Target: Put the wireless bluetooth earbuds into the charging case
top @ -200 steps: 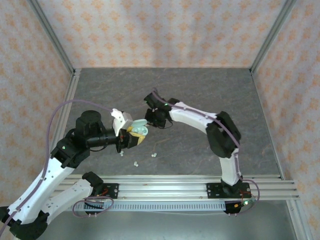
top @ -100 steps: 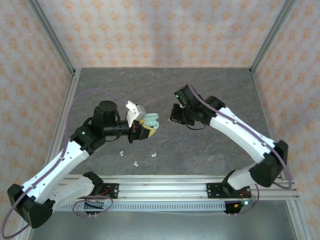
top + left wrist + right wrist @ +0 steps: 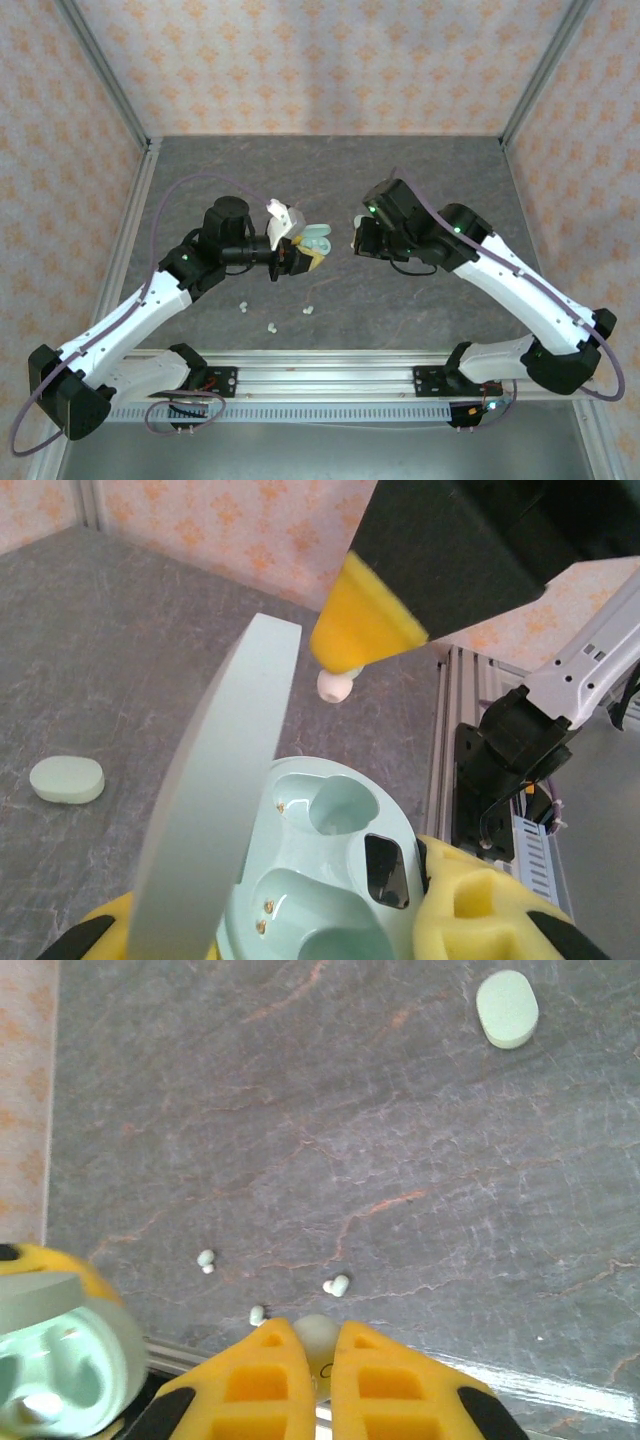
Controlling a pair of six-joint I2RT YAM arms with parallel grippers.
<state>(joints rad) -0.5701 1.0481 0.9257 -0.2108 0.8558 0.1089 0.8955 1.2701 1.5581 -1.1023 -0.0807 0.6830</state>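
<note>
Left end effector (image 3: 295, 257): clenched on an open pale green oval plastic charging case (image 3: 330, 870). The lid stands upright and both sockets are empty.

Right end effector (image 3: 318, 1345): yellow pads pinched on one small white rounded plastic earbud (image 3: 335, 685). The earbud hangs to the right of the case held by the left end effector, apart from it.

Three more white earbuds (image 3: 336, 1285) lie separately on the grey stone-pattern desk (image 3: 400, 1160), lower than both end effectors, toward the arm bases.

A closed pale green oval case (image 3: 507, 1008) lies flat on the desk, well beyond the right end effector's fingertips.
</note>
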